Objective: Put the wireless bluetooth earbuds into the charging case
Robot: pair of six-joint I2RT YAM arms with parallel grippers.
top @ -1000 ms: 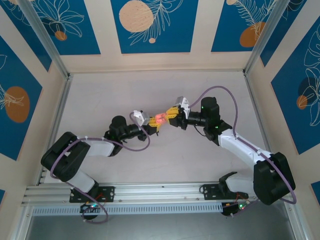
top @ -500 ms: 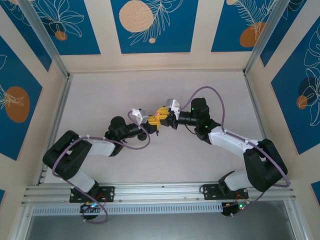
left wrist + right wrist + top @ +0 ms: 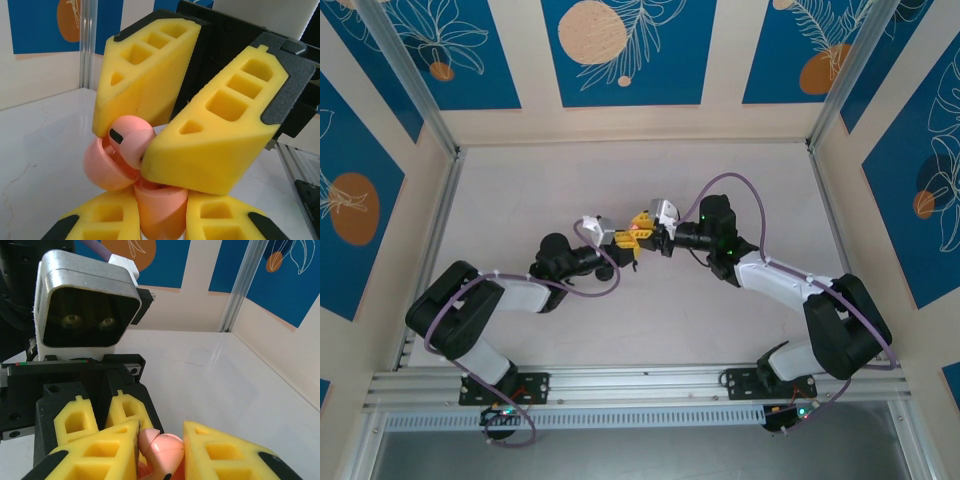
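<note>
Left gripper (image 3: 160, 217) squeezed the pink case (image 3: 107, 170) at bottom middle; right gripper (image 3: 160, 440) pinched an earbud (image 3: 131, 140) just above.

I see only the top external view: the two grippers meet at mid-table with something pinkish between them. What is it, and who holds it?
Observer: The left wrist view shows a pink case clamped in the left gripper.
Operator: And the right gripper?
Observer: In the right wrist view, its fingers sit on both sides of a pink earbud.
Operator: Anything black on it?
Observer: Yes, the left wrist view shows one small black mark on that earbud.
</note>
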